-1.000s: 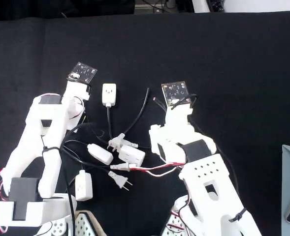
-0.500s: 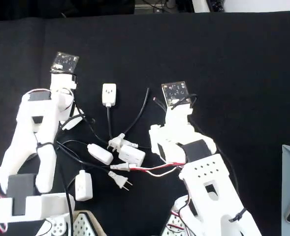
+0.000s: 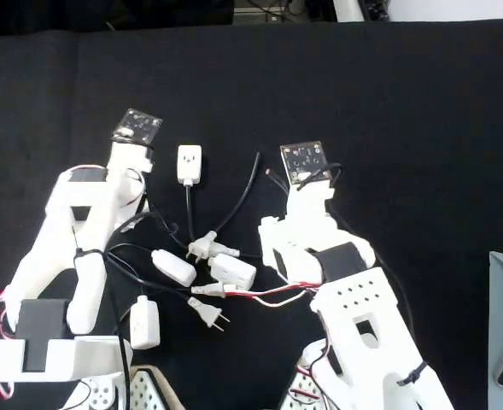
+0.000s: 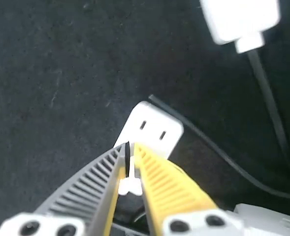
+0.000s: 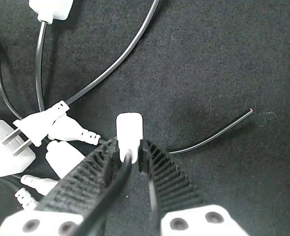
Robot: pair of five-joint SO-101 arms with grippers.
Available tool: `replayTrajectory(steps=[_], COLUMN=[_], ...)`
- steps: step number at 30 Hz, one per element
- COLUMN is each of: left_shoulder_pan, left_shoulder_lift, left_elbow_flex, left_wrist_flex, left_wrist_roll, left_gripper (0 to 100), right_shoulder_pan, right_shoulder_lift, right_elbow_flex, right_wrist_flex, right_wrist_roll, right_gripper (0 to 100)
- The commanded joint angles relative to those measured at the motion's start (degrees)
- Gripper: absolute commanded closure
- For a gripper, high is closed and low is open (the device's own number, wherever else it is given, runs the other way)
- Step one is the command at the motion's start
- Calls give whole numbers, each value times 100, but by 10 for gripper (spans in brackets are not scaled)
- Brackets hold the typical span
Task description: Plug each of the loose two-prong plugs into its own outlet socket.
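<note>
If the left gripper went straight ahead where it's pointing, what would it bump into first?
Probably the white outlet socket just past the tips of the left gripper, though depth is hard to judge.

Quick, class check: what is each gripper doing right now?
Left gripper: shut on nothing.
Right gripper: shut on a white connector.

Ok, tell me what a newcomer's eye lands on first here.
A knot of white plastic plugs and sockets on black cables sprawls near the front middle of the black cloth table. The left gripper is shut and empty just short of a white two-slot outlet socket. The right gripper clamps a small white connector body on a black cable.
</note>
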Motion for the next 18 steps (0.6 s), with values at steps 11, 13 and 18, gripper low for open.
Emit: replayTrajectory(steps=[11, 13, 18], left_shoulder_pan=[-585, -787, -1464], left_shoulder_lift=[-1679, -1873, -2295], left_elbow_flex=[-119, -66, 251], left_wrist_flex=[941, 1037, 1143], left_wrist_roll=[158, 167, 141], left_gripper=[776, 777, 775], right_shoulder_pan=[62, 62, -123], right_shoulder_lift=[4, 13, 31], right_elbow_flex=[-180, -374, -919], right_wrist_flex=[-97, -97, -97], right_wrist_roll=[0, 9, 466], right_gripper=[986, 985, 984])
